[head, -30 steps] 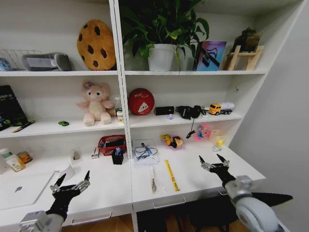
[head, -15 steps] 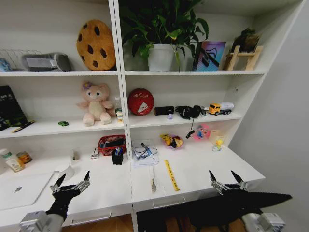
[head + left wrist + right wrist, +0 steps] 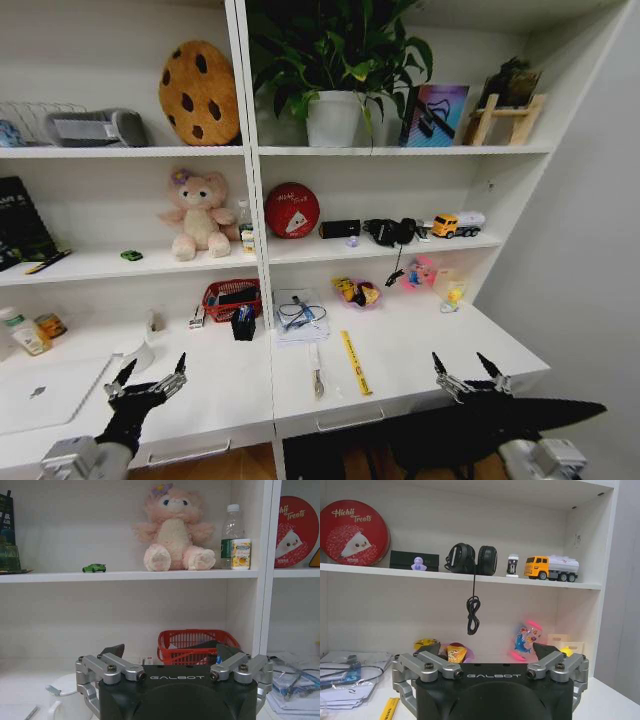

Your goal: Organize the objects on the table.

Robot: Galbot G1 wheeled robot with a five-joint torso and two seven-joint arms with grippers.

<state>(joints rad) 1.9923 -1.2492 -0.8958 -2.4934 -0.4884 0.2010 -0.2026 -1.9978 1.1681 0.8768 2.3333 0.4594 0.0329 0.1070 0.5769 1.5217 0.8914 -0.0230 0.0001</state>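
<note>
The white table (image 3: 420, 345) carries a silver laptop (image 3: 45, 390) at its left end, a yellow ruler (image 3: 355, 362) and a slim pen-like item (image 3: 316, 370) near the middle. My left gripper (image 3: 150, 385) hovers open over the front edge, just right of the laptop. My right gripper (image 3: 468, 378) stands open at the front right edge, holding nothing. On the shelf above, a small green item (image 3: 94, 568) and a clear bottle (image 3: 232, 530) flank the pink bear. Small bottles (image 3: 25, 332) stand at the far left.
A red basket (image 3: 232, 297), a black pen holder (image 3: 243, 322) and a stack of papers with a cable (image 3: 300, 315) sit at the back of the desk. A white mug (image 3: 135, 352) is beside the left gripper. Headphones (image 3: 471, 559) hang a cord from the shelf.
My right gripper has drawn back from over the desk and dropped to its front right edge, then held still. The left gripper has not moved.
</note>
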